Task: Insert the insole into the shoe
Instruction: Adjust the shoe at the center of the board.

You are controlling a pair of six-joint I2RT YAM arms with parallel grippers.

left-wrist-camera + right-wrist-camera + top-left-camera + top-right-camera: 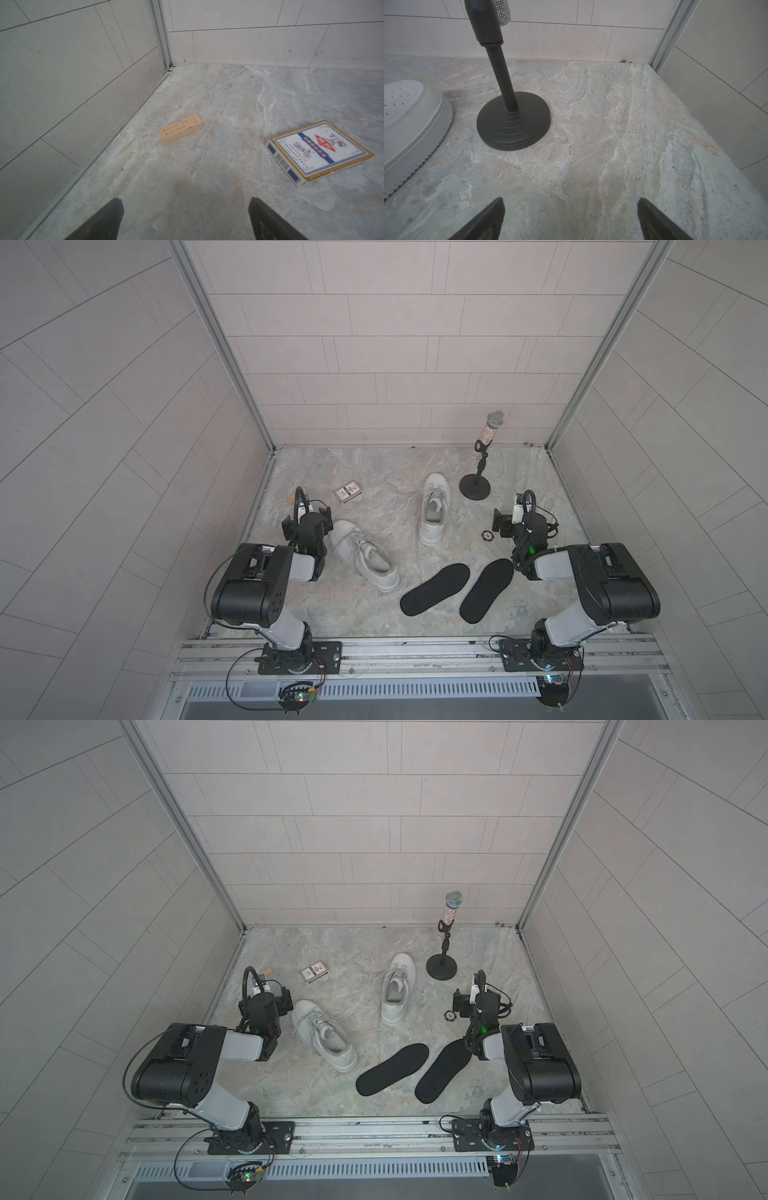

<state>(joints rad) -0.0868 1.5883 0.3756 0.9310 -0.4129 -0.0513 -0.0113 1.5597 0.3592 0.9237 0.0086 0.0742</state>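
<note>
Left gripper [185, 207]: jaws wide, empty; just beside the toe of the near shoe [365, 560]
Right gripper [570, 205]: jaws wide, empty; over bare surface [612, 124]
Insoles: left insole [435, 589] and right insole [487, 590] flat, side by side; nearer the arm bases than either gripper, closer to the right one
Far shoe [434, 510]: between the grippers

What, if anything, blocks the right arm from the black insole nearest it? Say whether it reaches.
Probably yes. The flat black insole lies uncovered on the marbled tabletop close by; the right end effector is open and empty, though it must draw back.
</note>
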